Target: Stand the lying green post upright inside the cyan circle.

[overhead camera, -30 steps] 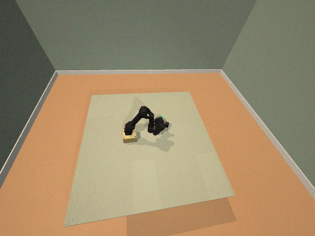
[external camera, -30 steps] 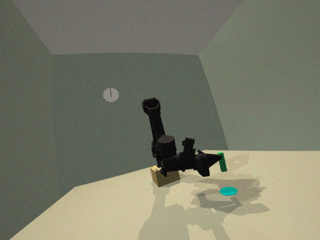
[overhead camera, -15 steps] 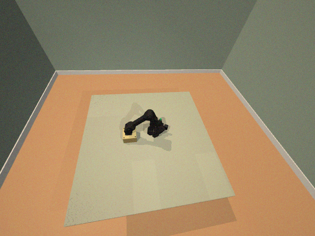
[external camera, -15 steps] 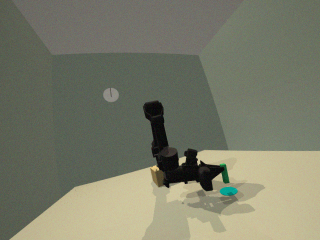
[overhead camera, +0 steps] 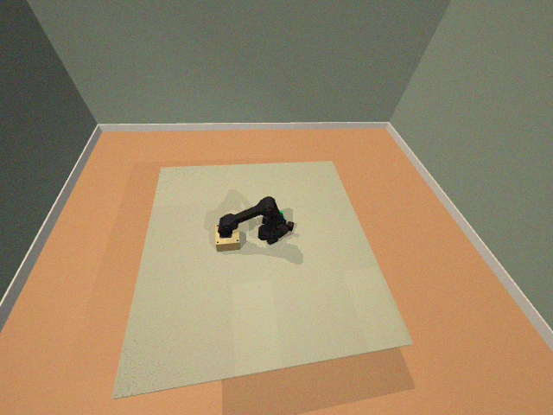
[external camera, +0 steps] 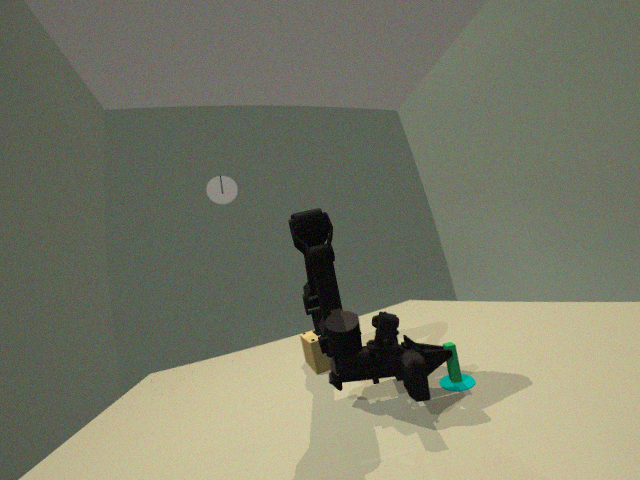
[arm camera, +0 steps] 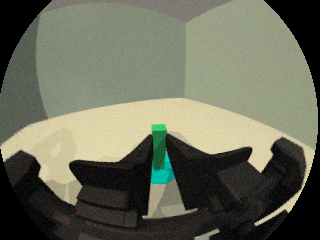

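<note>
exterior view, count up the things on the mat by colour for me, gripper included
green: 1, the post, upright and pinched in the gripper
cyan: 1, the circle under the post
black: 1, the gripper, shut on the post
tan: 1, the base block
total: 4

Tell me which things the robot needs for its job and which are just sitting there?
Needed for the job:
- green post, upright, gripped by the end effector
- cyan circle, under the post's foot

Just there:
- tan block under the arm's base
- grey disc on the back wall
</note>
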Tool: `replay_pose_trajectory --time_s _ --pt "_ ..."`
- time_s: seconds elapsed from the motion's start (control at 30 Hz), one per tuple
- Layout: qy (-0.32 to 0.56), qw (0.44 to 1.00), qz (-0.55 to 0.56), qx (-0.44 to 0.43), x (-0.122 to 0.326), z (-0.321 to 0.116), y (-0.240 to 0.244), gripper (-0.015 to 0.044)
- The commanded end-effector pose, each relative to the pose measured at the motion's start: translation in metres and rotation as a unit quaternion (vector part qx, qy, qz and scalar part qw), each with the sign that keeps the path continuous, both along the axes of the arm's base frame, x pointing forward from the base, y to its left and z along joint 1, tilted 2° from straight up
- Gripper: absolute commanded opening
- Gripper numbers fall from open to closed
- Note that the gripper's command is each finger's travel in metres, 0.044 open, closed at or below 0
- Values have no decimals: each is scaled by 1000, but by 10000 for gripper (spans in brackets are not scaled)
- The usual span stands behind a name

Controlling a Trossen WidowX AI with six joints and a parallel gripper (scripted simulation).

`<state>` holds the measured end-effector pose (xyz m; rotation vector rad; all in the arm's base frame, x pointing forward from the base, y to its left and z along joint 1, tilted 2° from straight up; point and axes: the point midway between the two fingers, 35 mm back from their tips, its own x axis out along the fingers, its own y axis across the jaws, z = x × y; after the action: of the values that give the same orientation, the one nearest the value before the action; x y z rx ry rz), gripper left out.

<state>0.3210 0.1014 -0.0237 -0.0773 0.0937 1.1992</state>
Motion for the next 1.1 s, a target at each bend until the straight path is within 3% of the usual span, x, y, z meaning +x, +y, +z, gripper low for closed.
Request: replay_pose_trajectory --time_s 0.0,0.17,0.63,1.07 --pt "-2 1000 -1 0 1 -2 0 23" --pt "-2 1000 -1 0 1 -2 0 23" --pt "-2 1000 -1 0 1 -2 0 390" --pt "-5 1000 1 0 6 47 0 400"
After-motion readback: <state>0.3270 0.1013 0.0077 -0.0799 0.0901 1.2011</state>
